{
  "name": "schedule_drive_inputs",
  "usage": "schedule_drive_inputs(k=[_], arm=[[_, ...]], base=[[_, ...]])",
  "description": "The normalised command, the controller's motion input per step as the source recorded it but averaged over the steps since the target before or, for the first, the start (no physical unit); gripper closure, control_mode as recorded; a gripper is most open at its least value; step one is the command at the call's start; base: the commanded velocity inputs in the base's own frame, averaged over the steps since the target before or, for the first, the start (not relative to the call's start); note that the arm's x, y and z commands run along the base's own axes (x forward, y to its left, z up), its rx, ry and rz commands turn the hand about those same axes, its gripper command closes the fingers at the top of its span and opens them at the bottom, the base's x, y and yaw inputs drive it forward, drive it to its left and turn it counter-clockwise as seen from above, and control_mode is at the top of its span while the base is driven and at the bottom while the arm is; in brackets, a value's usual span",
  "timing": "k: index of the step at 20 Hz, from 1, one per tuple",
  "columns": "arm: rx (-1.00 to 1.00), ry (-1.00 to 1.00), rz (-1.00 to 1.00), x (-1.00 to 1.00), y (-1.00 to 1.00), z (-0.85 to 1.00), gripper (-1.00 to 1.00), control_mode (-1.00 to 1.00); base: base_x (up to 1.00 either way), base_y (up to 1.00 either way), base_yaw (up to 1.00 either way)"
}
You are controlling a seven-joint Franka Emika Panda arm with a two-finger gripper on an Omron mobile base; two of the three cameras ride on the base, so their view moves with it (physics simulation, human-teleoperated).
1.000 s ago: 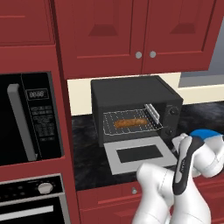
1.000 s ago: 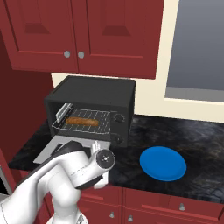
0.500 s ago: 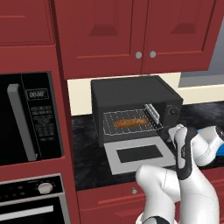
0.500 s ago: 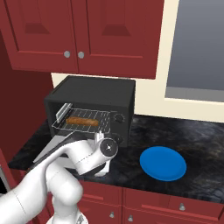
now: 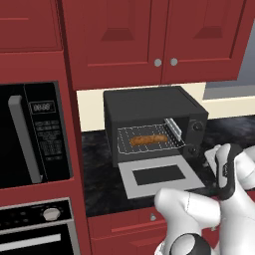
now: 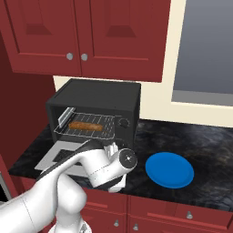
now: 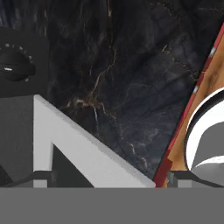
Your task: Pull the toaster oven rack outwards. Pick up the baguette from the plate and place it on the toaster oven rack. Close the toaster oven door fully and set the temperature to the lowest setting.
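The black toaster oven (image 5: pixel 154 107) (image 6: pixel 98 95) stands on the counter with its door (image 5: pixel 128 183) (image 6: pixel 49 160) folded down flat. The wire rack (image 5: pixel 177 143) (image 6: pixel 105 132) is pulled partly out, and the baguette (image 5: pixel 148 140) (image 6: pixel 85 125) lies on it. To the oven's right sits the blue plate (image 6: pixel 169 169), bare. My gripper (image 7: pixel 109 180) is open and holds nothing. It hangs over the door's front right corner (image 7: pixel 43 131), below a temperature knob (image 7: pixel 15 70). A flat grey band spans the bottom of the hand view.
A built-in microwave (image 5: pixel 35 134) and a wall oven (image 5: pixel 40 226) fill the tall cabinet on the left. Red cabinets (image 5: pixel 159 35) hang above the toaster oven. A window (image 6: pixel 205 45) is at the right. My arm's white links (image 5: pixel 199 214) crowd the counter's front edge (image 7: pixel 188 109).
My wrist has risen and swung right, from in front of the open door to beside its right corner. The gripper stayed open. Baguette, rack and door have not moved.
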Motion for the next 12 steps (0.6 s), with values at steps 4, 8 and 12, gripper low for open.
schedule_drive_inputs(k=[4, 8, 12], arm=[[0.00, -0.05, 0.06, 0.01, 0.03, -0.34, -1.00, -1.00], [0.00, -0.05, 0.05, 0.16, 0.23, -0.41, -1.00, -1.00], [0.00, -0.08, 0.05, 0.27, 0.29, -0.12, -1.00, -1.00]], base=[[0.00, 0.00, 0.00], [0.00, 0.00, 0.00], [0.00, 0.00, 0.00]])
